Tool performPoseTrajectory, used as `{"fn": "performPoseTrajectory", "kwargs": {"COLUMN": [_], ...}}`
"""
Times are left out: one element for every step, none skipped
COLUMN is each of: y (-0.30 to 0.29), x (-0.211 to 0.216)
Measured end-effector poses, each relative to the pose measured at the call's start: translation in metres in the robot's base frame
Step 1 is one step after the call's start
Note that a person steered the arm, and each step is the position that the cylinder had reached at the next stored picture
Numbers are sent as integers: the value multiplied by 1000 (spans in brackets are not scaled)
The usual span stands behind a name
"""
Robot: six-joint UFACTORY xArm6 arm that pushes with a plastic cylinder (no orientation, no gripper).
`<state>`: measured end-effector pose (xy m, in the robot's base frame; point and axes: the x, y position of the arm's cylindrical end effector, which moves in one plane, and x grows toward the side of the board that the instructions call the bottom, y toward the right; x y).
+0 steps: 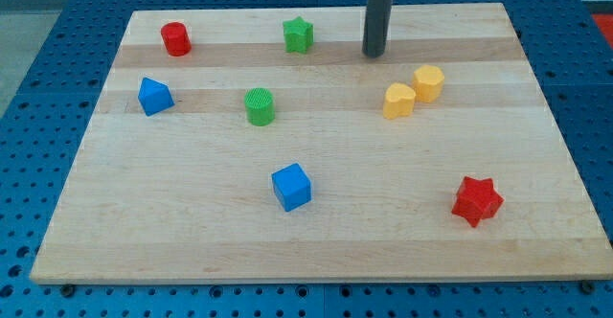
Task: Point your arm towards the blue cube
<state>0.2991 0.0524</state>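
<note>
Wooden desk on a blue perforated base. My tip rests near the desk's top edge, at about 1 o'clock from centre, touching no block. No jaws on this rig, only the rod, which holds nothing. Blue cube sits well apart, at 7 o'clock from my tip. Green star at its 9 o'clock; two yellow blocks near, at 5 o'clock.

Single camera, set high off the board's near edge, looks down and across it; whole board in frame.
</note>
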Motion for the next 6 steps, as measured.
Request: {"fn": "performPoseTrajectory", "kwargs": {"y": [-94,-62,-74,-143,-131,-62], "x": [52,104,128,186,252,248]}}
